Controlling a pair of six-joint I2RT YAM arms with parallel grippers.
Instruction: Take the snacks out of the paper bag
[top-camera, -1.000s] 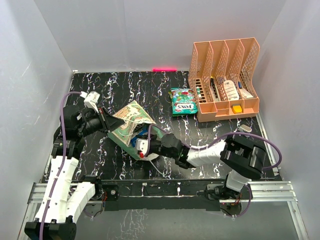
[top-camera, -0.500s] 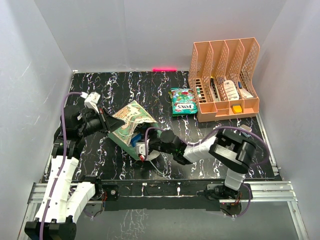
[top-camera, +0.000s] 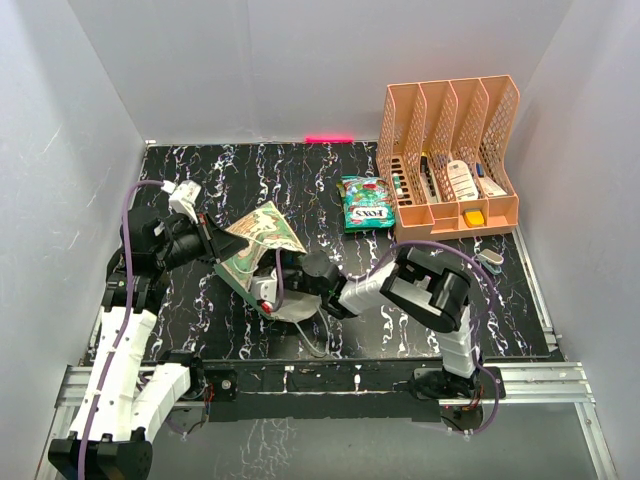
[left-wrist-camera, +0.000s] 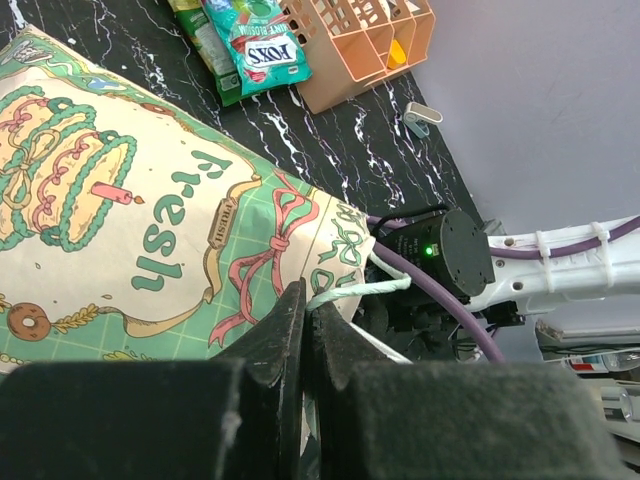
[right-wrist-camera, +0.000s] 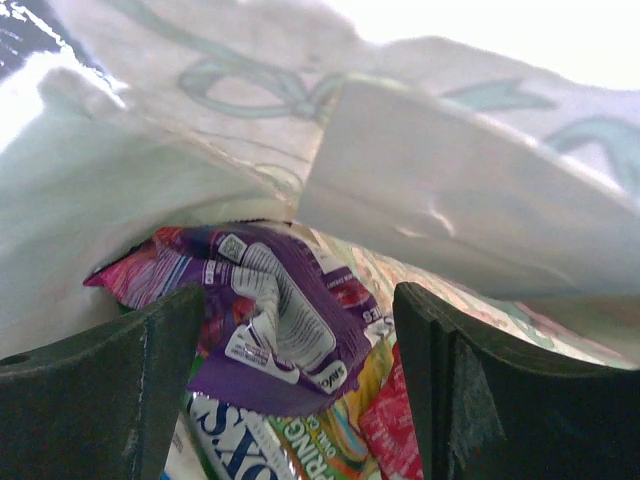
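Note:
The paper bag (top-camera: 262, 232) lies on its side left of the table's middle, its mouth facing the near right. My left gripper (top-camera: 213, 243) is shut on the bag's string handle (left-wrist-camera: 360, 290), holding the mouth up. My right gripper (top-camera: 270, 288) reaches into the mouth and stands open. Inside the bag (right-wrist-camera: 430, 170), a crumpled purple packet (right-wrist-camera: 290, 310) lies between the open fingers (right-wrist-camera: 440, 380), touching neither. Under it lie other snacks: a FOX'S packet (right-wrist-camera: 230, 440) and a red one (right-wrist-camera: 395, 425). Two green packets lie on the table beside the organizer.
A peach mesh file organizer (top-camera: 450, 160) with small bottles and boxes stands at the back right. A small grey clip-like object (top-camera: 490, 260) lies near the right edge. White walls close in the black marbled table (top-camera: 250, 180) on three sides.
My right gripper has pushed left, deeper into the bag's mouth, and its jaws have opened wide. The left gripper has kept its hold on the bag's string handle.

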